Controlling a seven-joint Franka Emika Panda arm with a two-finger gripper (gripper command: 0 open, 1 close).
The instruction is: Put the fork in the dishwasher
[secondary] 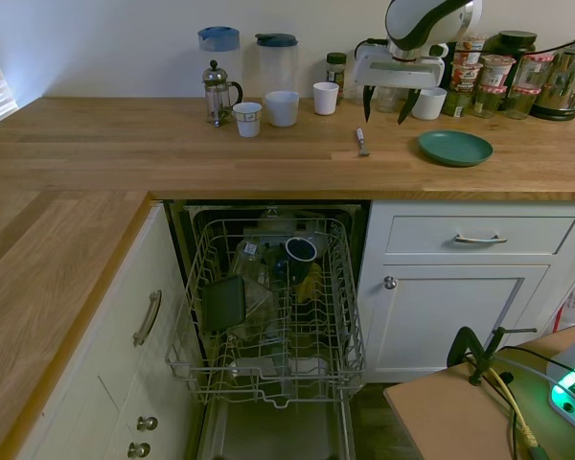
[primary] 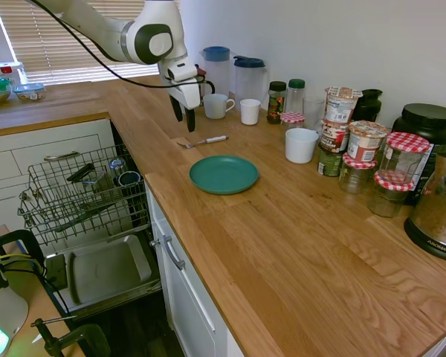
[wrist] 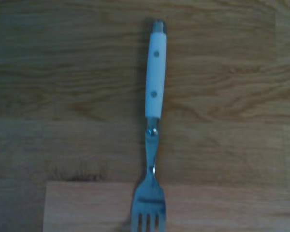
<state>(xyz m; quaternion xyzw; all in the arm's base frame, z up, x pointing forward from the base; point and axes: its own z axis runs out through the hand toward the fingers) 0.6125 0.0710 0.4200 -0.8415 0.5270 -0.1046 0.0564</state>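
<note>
The fork (primary: pixel 204 140) lies flat on the wooden counter, white handle pointing toward the back wall, silver tines toward the counter's front edge. It shows again as the fork (secondary: pixel 361 142) just left of the teal plate, and the fork (wrist: pixel 153 125) fills the centre of the wrist view. My gripper (primary: pixel 183 119) hangs a little above the counter, open, with nothing between its fingers; in the second exterior view the gripper (secondary: pixel 386 107) sits above and slightly right of the fork. The dishwasher (secondary: pixel 268 307) stands open below the counter, its wire rack (primary: pixel 82 193) pulled out and holding some dishes.
A teal plate (primary: pixel 224 174) lies beside the fork. White mugs (primary: pixel 217 106), two pitchers (primary: pixel 250 78) and a French press (secondary: pixel 218 91) line the back wall. Jars (primary: pixel 366 141), a white cup (primary: pixel 301 145) and a kettle (primary: pixel 437 212) crowd the counter's far end.
</note>
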